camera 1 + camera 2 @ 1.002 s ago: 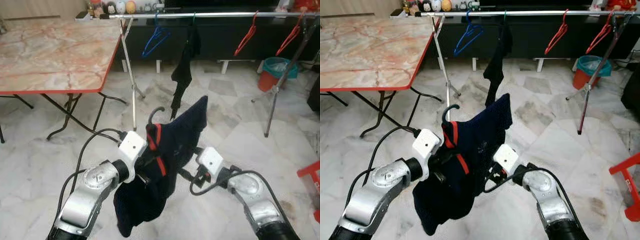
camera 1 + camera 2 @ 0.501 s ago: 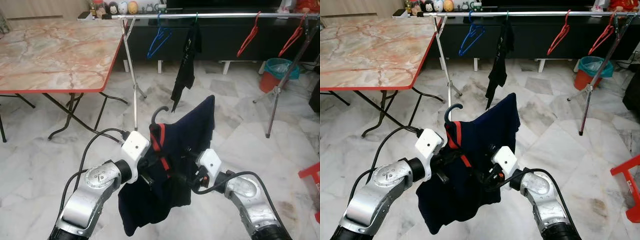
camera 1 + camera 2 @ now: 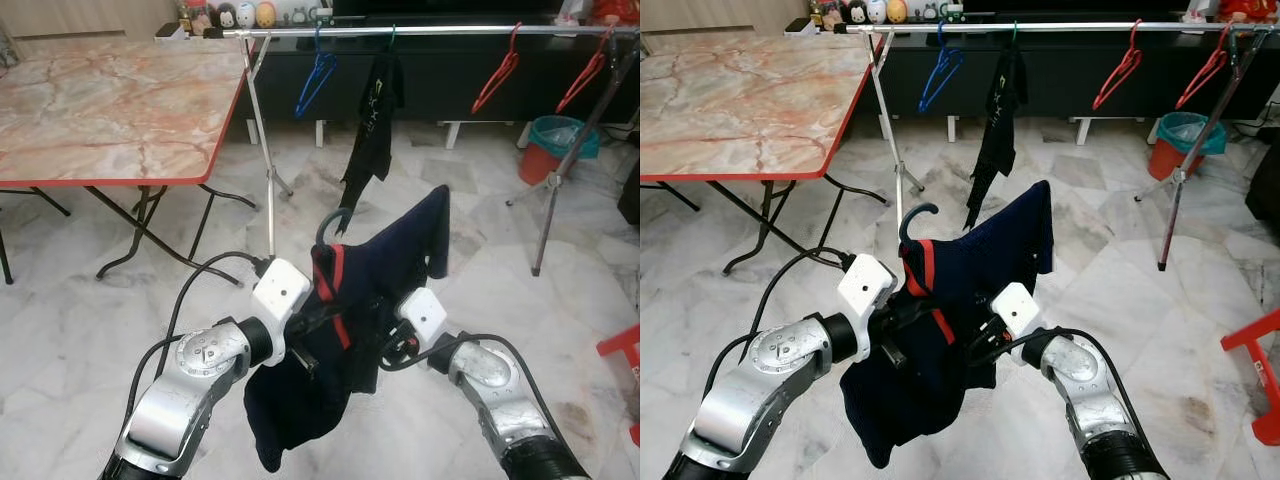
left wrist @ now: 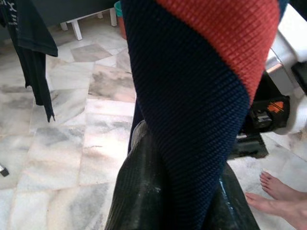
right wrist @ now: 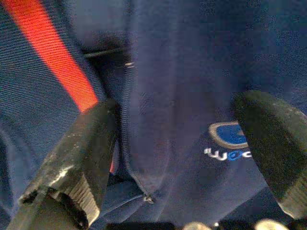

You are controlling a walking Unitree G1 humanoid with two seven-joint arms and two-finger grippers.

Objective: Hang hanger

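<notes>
Left tool (image 3: 312,322) grips the hanger (image 3: 330,228) carrying a navy shirt (image 3: 375,280); right tool (image 5: 182,158), fingers spread open, is against the shirt. The rail (image 3: 430,31) stands far behind.

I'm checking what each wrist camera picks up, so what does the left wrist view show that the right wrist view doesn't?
Left wrist view: the marble floor, a black garment hanging, and a person's bare foot. Right wrist view: the right hand with its fingers spread apart, and a small blue logo. Both: the navy shirt with its red stripe.
</notes>
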